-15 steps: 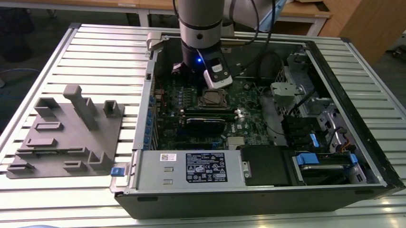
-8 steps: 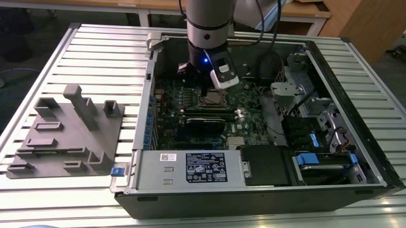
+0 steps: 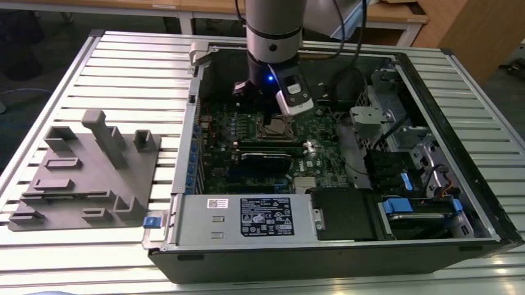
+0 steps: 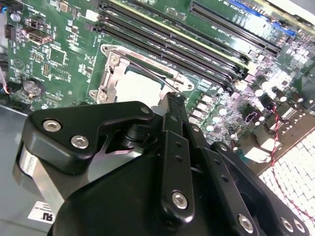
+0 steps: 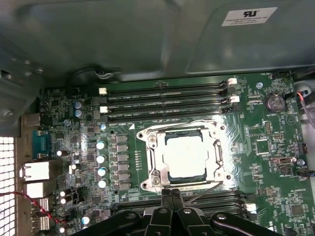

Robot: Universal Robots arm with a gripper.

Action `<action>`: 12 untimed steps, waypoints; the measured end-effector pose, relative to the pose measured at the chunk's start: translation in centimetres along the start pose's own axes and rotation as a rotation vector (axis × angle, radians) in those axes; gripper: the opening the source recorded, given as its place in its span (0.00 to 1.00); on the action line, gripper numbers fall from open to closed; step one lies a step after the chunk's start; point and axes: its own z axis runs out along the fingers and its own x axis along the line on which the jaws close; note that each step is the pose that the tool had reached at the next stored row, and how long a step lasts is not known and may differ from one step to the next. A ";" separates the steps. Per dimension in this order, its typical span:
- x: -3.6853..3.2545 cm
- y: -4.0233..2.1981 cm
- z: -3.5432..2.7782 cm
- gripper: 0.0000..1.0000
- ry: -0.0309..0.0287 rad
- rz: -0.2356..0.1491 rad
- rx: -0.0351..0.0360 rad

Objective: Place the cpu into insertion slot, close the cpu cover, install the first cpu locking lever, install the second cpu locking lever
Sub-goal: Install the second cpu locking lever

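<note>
Gripper [image 5: 171, 199] poised at the edge of the CPU socket inside the open computer case [image 3: 459, 92].

The cpu [image 5: 190, 158] lies seated in the insertion slot [image 5: 168, 173] on the green motherboard [image 5: 275, 162], with the cpu cover [image 5: 155, 162] closed down around it. The fingers [image 5: 166, 196] are pressed together with nothing between them, just beside a thin locking lever [image 5: 204, 189] along the socket's edge.

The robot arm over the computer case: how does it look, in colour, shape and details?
In the exterior view the arm is a thick silver-grey cylinder with a black band lower down, where a small blue light glows. A white-and-grey block is mounted at the wrist, and dark cables run behind it. In both wrist views the pincer is glossy black, made of linked bars joined with silver hex screws.
</note>
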 end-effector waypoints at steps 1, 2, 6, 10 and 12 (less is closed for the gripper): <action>-0.04 0.00 0.00 0.11 -0.0001 0.000 0.0007; -0.04 0.00 0.00 0.11 -0.0001 0.000 0.0016; -0.06 -0.11 0.00 0.11 -0.0003 0.000 0.0042; -0.09 -0.39 0.01 0.11 -0.0005 0.000 0.0054; -0.09 -0.46 0.14 0.11 -0.0006 0.000 0.0056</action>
